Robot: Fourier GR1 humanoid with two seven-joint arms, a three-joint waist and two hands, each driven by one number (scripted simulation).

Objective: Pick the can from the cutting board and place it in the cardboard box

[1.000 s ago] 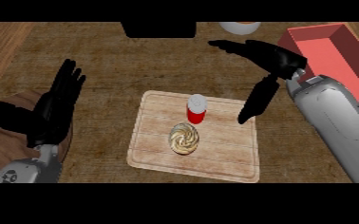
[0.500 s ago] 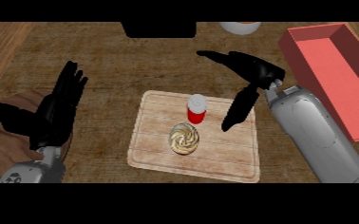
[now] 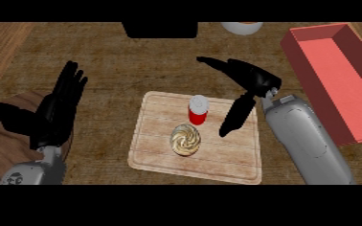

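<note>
The red can (image 3: 198, 110) stands upright near the cutting board's (image 3: 233, 165) far edge, beside a swirled pastry (image 3: 186, 140). The right hand (image 3: 249, 79) hovers just beside it, fingers spread from the thumb to take it. The cardboard box (image 3: 309, 63) waits along the table's right edge. The left hand (image 3: 58, 109) rests open at the left.

A red can (image 3: 198, 110) stands upright on the wooden cutting board (image 3: 226, 158) at frame center, above a swirled pastry (image 3: 186, 140). The right hand (image 3: 249, 81) hangs spread just right of the can, apart from it. The red box (image 3: 332, 76) fills the right edge. The left hand (image 3: 60, 106) rests open at left.
</note>
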